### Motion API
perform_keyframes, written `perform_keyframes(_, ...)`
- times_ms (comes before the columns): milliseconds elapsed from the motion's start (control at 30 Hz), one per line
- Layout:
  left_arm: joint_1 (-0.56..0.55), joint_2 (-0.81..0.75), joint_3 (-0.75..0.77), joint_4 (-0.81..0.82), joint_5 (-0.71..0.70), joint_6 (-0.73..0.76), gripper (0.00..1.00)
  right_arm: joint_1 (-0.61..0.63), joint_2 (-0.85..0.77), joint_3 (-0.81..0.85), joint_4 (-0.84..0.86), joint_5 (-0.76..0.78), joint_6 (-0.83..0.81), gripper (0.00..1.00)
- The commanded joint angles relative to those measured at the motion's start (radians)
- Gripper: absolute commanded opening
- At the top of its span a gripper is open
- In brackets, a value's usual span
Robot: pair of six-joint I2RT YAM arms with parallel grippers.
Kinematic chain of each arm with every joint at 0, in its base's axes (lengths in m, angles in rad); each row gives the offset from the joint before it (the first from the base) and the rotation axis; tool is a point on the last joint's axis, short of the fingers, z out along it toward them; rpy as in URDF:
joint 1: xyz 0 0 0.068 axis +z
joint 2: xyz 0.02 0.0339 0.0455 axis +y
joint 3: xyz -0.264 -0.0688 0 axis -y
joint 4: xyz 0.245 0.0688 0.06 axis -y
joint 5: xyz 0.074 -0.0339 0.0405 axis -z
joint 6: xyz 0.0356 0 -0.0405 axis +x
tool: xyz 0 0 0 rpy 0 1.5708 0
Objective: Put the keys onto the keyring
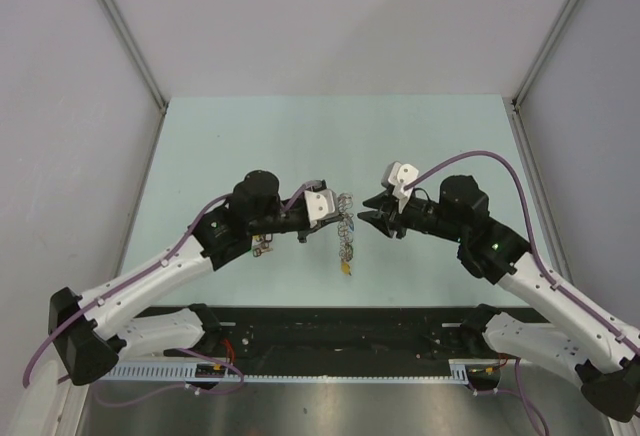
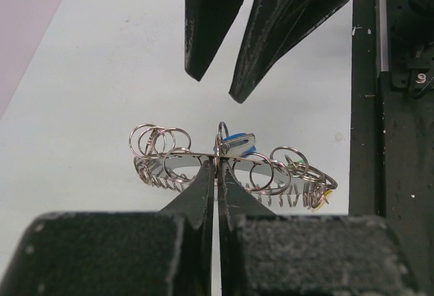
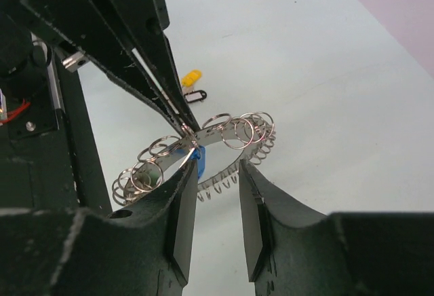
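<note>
With my left gripper (image 2: 217, 167) shut tight on the keyring (image 2: 169, 163) over the middle of the table (image 1: 250, 136), and my right gripper (image 3: 218, 168) half open and empty just beside it, I should move the right one slowly, not disturbing the blue-tagged key (image 2: 236, 141).

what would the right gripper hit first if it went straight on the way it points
The right gripper would most likely meet the keyring first, just ahead of its open jaws, where the left gripper pinches it; depth is unclear.
</note>
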Motion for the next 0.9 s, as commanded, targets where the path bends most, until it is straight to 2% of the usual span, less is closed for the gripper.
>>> perform_keyframes(0,-0.002,-0.04,-0.014,0.112,0.012,-0.026,0.0,-0.038,-0.002,-0.013,0.106,-0.063,0.099,0.36)
perform_keyframes(133,-0.002,-0.043,-0.029,0.142,0.029,-0.032,0.0,-0.11,0.024,-0.017,0.117,-0.216,0.14,0.37)
perform_keyframes(333,-0.002,-0.044,-0.043,0.164,0.047,-0.032,0.0,-0.134,0.057,-0.017,0.125,-0.346,0.126,0.37)
perform_keyframes(867,-0.002,-0.049,-0.047,0.167,0.081,-0.026,0.0,-0.158,0.109,-0.017,0.131,-0.426,0.105,0.34)
